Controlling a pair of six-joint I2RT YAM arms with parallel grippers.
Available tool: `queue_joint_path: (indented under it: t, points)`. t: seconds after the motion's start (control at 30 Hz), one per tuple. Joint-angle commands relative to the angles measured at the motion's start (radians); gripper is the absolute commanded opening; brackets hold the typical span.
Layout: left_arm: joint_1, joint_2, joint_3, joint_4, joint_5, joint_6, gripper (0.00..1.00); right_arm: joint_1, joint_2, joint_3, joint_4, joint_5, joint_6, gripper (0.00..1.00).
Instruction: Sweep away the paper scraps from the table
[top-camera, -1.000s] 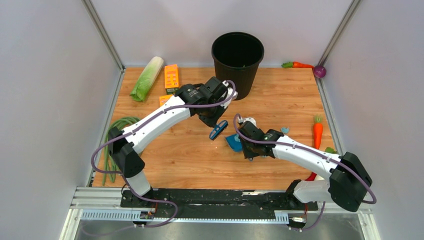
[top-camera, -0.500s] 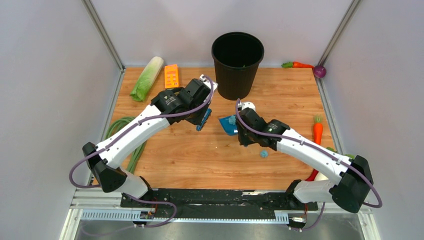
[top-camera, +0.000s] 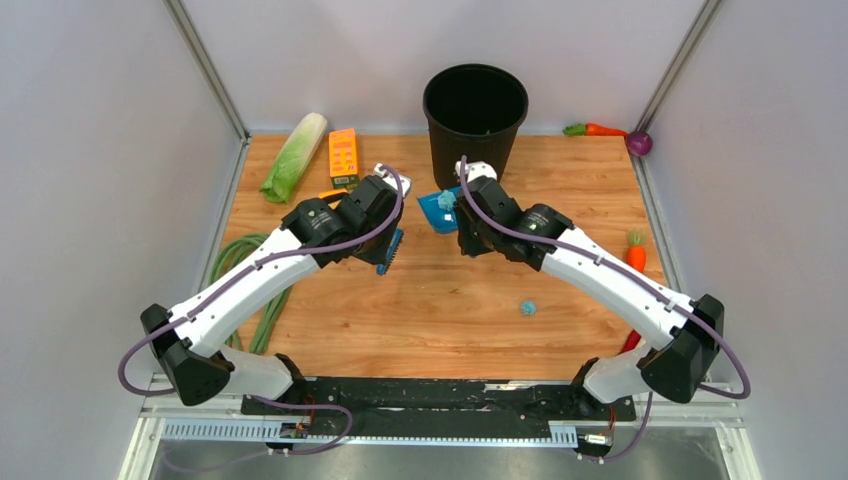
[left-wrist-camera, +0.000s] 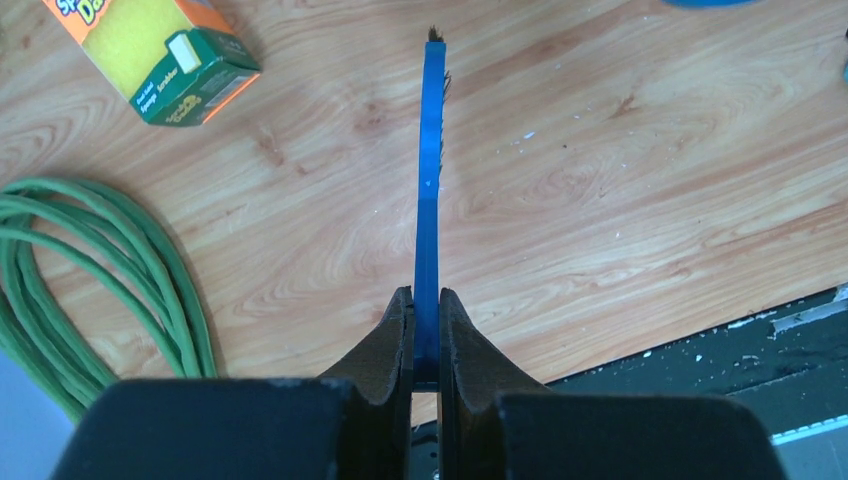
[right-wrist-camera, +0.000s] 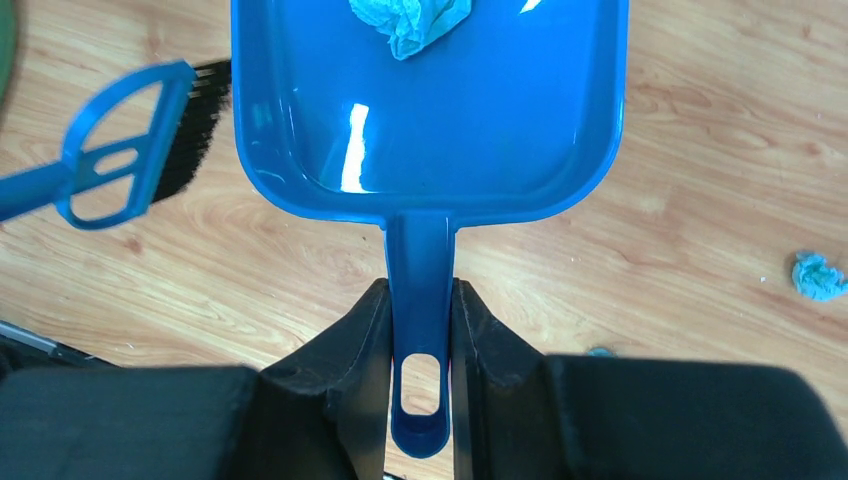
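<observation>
Lengthwise, the table (top-camera: 420, 320) runs left to right under two paper scraps (top-camera: 527, 307).

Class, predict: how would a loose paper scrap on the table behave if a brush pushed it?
The paper scrap looks tiny and crumpled: probably very light, easily flicked. Roughly ball-shaped, it may roll on the smooth table.

One crumpled teal scrap (right-wrist-camera: 410, 25) lies in the dustpan (right-wrist-camera: 480, 140), two more scraps on the wooden table (top-camera: 450, 330).
</observation>
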Motion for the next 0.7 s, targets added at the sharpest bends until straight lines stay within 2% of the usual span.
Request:
queue_joint_path:
  t: [0.0,0.37,0.67]
  points:
    - [0.006,-0.069,-0.029,0.024,-0.005,-0.044,0.0,0.005,0.042,0.125,-0.016,0.017,-0.035,0.0]
    - [0.006,-0.127,-0.068,0.004,-0.004,-0.07,0.0,-0.001,0.211,0.484,-0.026,0.069,-0.138,0.0]
    - [0.006,-0.173,-0.081,-0.017,-0.007,-0.096,0.0,-0.054,0.364,0.743,-0.026,0.042,-0.184,0.0]
